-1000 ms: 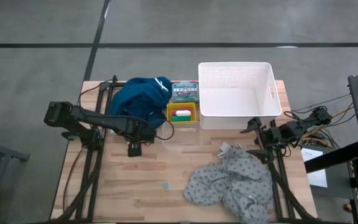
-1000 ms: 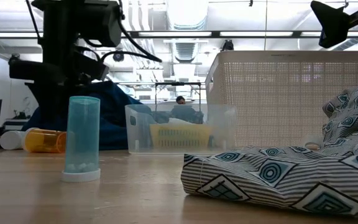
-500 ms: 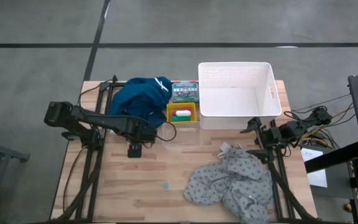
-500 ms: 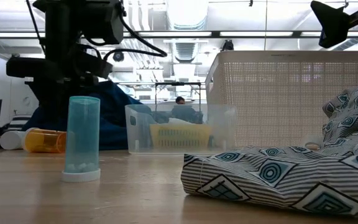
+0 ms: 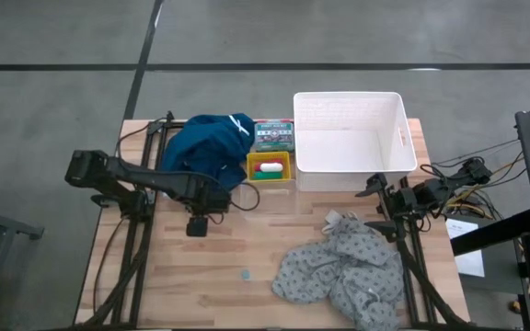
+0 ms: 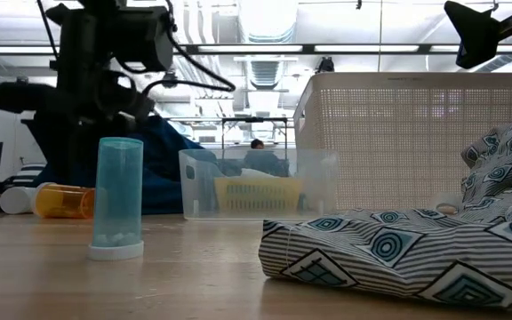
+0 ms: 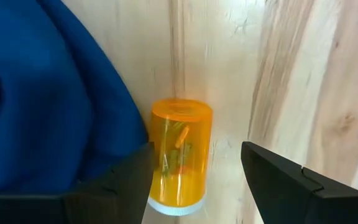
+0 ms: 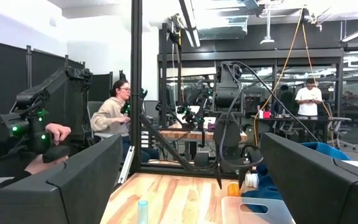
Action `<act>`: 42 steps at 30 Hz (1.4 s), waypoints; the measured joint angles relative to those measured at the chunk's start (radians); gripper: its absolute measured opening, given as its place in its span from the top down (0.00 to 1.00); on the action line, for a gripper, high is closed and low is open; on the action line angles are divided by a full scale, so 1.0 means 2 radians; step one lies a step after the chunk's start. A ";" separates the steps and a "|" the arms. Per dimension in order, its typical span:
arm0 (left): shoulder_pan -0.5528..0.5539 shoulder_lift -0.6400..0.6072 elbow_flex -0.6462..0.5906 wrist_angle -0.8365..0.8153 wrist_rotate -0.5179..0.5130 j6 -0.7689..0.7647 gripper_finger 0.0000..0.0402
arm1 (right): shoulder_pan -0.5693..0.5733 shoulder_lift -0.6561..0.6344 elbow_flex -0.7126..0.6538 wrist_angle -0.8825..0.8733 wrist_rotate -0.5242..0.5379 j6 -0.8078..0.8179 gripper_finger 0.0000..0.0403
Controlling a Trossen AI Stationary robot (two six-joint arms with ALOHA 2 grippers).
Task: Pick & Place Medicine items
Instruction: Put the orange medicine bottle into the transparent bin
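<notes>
Wooden table (image 5: 173,276), light planks, seen whole only from above; bare wood runs along its near-left part, from the left gripper out to the table edge. White mesh basket (image 5: 350,142) is the biggest thing on it, far side. Grey dotted cloth (image 5: 339,271) lies heaped near the right arm; dark blue cloth (image 5: 208,149) is bunched just beyond the left gripper. Yellow tray (image 5: 269,167) with a white piece in it sits between the blue cloth and the basket; a green box (image 5: 273,135) lies behind it.

Left gripper (image 7: 194,174) points down over an orange pill bottle (image 7: 179,152). The fingers (image 7: 291,180) stand apart, one on each side of the bottle, not clamping it; a gap shows on the right-hand finger's side. The bottle lies on its side, white cap toward the fingers, touching the blue cloth's edge. The low view and both wrist views show it; from above the arm hides the bottle.

The low view shows an upright teal tube (image 6: 118,197), cap down, on open wood, and the orange bottle (image 6: 64,201) lying behind it.

Right gripper (image 5: 375,188) waits at the table's right edge, beside the basket, fingers (image 8: 316,180) spread wide, holding nothing. Its wrist view shows a lab room beyond, with a seated person (image 8: 115,115) and a standing person (image 8: 307,99).
</notes>
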 joint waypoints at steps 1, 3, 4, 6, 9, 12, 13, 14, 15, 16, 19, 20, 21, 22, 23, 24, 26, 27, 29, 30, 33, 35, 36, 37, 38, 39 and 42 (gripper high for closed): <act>0.000 0.000 -0.005 0.004 0.000 0.000 0.39 | 0.000 0.000 0.000 0.000 0.000 0.000 0.06; 0.000 0.000 -0.015 0.013 -0.001 -0.001 0.39 | 0.000 0.000 0.000 0.000 0.000 0.000 0.06; 0.000 0.000 -0.021 0.017 -0.002 -0.001 0.39 | 0.000 0.000 0.000 0.000 0.000 0.000 0.06; 0.000 0.000 -0.031 0.024 -0.002 -0.001 0.39 | 0.000 0.000 0.000 0.000 0.000 0.000 0.06; 0.001 0.000 -0.044 0.038 -0.002 -0.001 0.39 | 0.000 0.000 0.000 0.000 0.000 0.000 0.06; 0.001 0.000 -0.056 0.051 -0.004 -0.002 0.39 | 0.000 0.000 0.000 0.000 0.000 0.000 0.06; 0.001 0.000 -0.059 0.055 -0.004 -0.002 0.39 | 0.000 0.000 0.000 0.000 0.000 0.000 0.06; 0.001 0.000 -0.062 0.058 -0.005 -0.002 0.39 | 0.000 0.000 0.000 0.000 0.000 0.000 0.06; 0.001 0.000 -0.064 0.060 -0.005 -0.002 0.39 | 0.000 0.000 0.000 0.000 0.000 0.000 0.06; 0.001 0.000 -0.065 0.061 -0.005 -0.002 0.39 | 0.000 0.000 0.000 0.000 0.000 0.000 0.06; 0.001 0.000 -0.067 0.067 -0.006 -0.002 0.39 | 0.000 0.000 0.000 0.000 0.000 0.000 0.06; 0.001 0.000 -0.067 0.067 -0.006 -0.002 0.39 | 0.000 0.000 0.000 0.000 0.000 0.000 0.06; 0.001 0.000 -0.067 0.067 -0.006 -0.002 0.40 | 0.000 0.000 0.000 0.000 0.000 0.000 0.06; 0.001 0.000 -0.067 0.068 -0.006 -0.002 0.41 | 0.000 0.000 0.000 0.000 0.000 0.000 0.06; 0.001 0.000 -0.067 0.070 -0.006 -0.002 0.42 | 0.000 0.000 0.000 0.000 0.000 0.000 0.06; 0.001 0.000 -0.067 0.072 -0.006 -0.002 0.43 | 0.000 0.000 0.000 0.000 0.000 0.000 0.06; 0.001 0.000 -0.067 0.073 -0.006 -0.002 0.45 | 0.000 0.000 0.000 0.000 0.000 0.000 0.06; 0.001 0.000 -0.067 0.074 -0.006 -0.002 0.47 | 0.000 0.000 0.000 0.000 0.000 0.000 0.06; 0.001 0.000 -0.067 0.076 -0.006 -0.002 0.50 | 0.000 0.000 0.000 0.000 0.000 0.000 0.06; 0.001 0.000 -0.067 0.076 -0.006 -0.003 0.51 | 0.000 0.000 0.000 0.000 0.000 0.000 0.06; 0.001 0.000 -0.067 0.078 -0.006 -0.003 0.53 | 0.000 0.000 0.000 0.000 0.000 0.000 0.06; 0.001 0.000 -0.067 0.079 -0.006 -0.003 0.54 | 0.000 0.000 0.000 0.000 0.000 0.000 0.06; 0.001 0.000 -0.067 0.079 -0.006 -0.003 0.54 | 0.000 0.000 0.000 0.000 0.000 0.000 0.06; 0.001 0.000 -0.067 0.079 -0.006 -0.003 0.53 | 0.000 0.000 0.000 0.000 0.000 0.000 0.06; 0.001 0.000 -0.067 0.080 -0.006 -0.003 0.53 | 0.000 0.000 0.000 0.000 0.000 0.000 0.06; 0.001 0.000 -0.067 0.080 -0.006 -0.003 0.53 | 0.000 0.000 0.000 0.000 0.000 0.000 0.06; 0.001 0.000 -0.067 0.081 -0.006 -0.003 0.52 | 0.000 0.000 0.000 0.000 0.000 0.000 0.06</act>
